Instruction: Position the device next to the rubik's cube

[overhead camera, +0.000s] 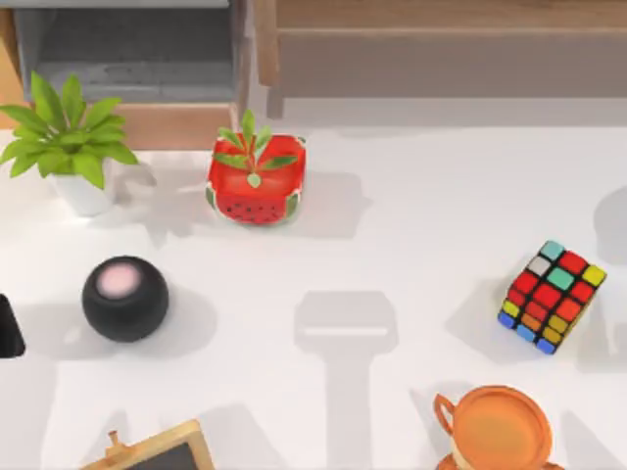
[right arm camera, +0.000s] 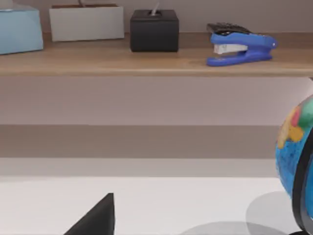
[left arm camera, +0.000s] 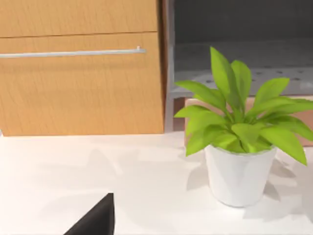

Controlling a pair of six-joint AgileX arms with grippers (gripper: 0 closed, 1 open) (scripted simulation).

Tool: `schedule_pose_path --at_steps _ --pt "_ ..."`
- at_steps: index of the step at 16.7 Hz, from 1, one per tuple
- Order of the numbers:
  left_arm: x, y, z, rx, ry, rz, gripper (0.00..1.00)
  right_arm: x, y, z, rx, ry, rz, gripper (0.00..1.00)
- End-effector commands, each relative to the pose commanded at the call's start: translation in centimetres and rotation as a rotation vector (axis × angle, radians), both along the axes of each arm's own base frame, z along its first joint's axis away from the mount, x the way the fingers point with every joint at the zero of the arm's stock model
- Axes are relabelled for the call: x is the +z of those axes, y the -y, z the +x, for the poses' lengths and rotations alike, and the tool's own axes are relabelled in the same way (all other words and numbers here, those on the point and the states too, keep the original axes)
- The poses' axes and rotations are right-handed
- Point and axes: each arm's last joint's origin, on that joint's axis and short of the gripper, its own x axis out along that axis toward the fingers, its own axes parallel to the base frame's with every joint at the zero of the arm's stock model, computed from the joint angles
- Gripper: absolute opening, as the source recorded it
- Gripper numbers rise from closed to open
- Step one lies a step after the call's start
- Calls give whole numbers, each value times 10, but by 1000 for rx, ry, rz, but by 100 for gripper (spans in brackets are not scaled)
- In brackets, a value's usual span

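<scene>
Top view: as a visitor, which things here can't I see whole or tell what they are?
- orange handled cup: cut off by the top view's bottom edge.
- wood-framed black slate: the same edge leaves just a corner.
- black shape at the left edge: too little shows to tell what it is.

Little of our body shows. In the left wrist view a matte black wedge of our left gripper [left arm camera: 95,220] rises from the lower edge, flat-faced, with one straight vertical side and one sloping side meeting in a sharp tip. The right wrist view carries the same black wedge of our right gripper [right arm camera: 95,220], same outline, plain and unmarked. In the top view a small black rounded piece of our left arm [overhead camera: 8,328] sits at the left edge. We see no cables, screws or markings on these parts.
</scene>
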Motion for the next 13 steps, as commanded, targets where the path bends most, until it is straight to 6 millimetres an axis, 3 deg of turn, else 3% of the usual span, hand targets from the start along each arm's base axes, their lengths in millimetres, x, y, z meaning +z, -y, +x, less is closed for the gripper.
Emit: schedule_pose_path --at_steps 4,8,13 --pt "22 -11 23 43 -254 63 100 0 0 0 0 0 0 100" --pt "39 -31 63 65 -545 110 100 0 0 0 0 0 0 100" --pt "34 -69 123 46 -895 115 100 0 0 0 0 0 0 100"
